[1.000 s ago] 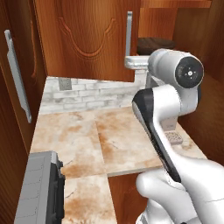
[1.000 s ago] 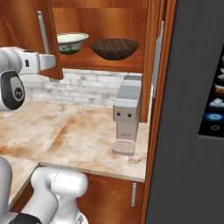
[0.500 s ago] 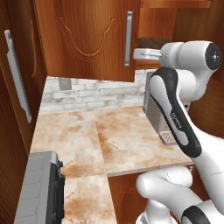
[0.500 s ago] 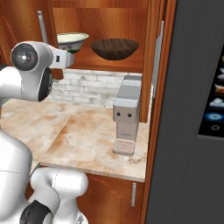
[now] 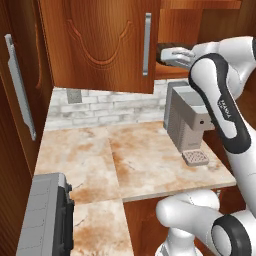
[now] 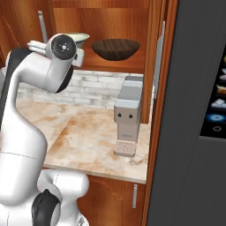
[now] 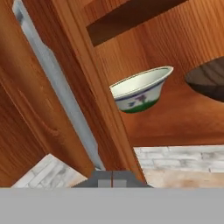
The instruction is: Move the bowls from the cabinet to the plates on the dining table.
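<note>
The cabinet stands open above the counter. On its shelf sit the bowls: a cream bowl with a dark green band, partly hidden behind my wrist as the cream bowl in the right base view, and a dark brown bowl to its right. My gripper hovers at shelf height just outside the opening, beside the open door's edge. Its fingertips are shut with nothing between them, short of the cream bowl. The plates and the dining table are out of view.
The open cabinet door with its silver bar handle hangs close on the gripper's left. A grey coffee machine stands on the marble counter under the shelf. A grey appliance sits front left, a tall black unit at right.
The arm has swung from in front of the cabinet door over to the open shelf, its elbow rising. The gripper has stayed shut; the bowls have not moved.
</note>
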Tool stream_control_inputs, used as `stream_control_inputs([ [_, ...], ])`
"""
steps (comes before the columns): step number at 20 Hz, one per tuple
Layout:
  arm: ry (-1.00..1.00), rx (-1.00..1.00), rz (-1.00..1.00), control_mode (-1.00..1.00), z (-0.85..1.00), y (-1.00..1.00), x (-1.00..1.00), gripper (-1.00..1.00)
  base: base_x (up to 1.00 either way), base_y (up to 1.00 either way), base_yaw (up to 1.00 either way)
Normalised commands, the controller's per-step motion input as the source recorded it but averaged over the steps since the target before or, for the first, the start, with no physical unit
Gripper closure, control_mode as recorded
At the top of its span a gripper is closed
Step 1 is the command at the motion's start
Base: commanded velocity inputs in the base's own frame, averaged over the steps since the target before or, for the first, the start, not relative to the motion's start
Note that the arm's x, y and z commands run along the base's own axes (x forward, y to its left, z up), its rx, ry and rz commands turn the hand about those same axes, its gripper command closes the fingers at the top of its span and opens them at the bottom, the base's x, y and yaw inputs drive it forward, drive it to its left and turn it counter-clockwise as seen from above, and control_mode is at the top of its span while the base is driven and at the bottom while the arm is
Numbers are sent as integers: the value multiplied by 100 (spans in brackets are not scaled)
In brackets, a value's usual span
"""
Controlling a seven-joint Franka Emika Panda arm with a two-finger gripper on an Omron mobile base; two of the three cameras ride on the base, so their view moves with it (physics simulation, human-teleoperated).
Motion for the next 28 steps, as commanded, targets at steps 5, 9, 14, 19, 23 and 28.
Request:
stream_control_inputs([
  [5,11,7,18,-100,4,-1,15,100,0,0,0],
  [9,3,4,13,-100,0,0,17,100,0,0,0],
  [14,0,1,9,-100,0,0,16,100,0,0,0],
  [19,0,0,6,-100,0,0,28,100,0,0,0],
  [23,0,0,6,-100,0,0,18,100,0,0,0],
  [28,0,0,6,-100,0,0,23,100,0,0,0],
])
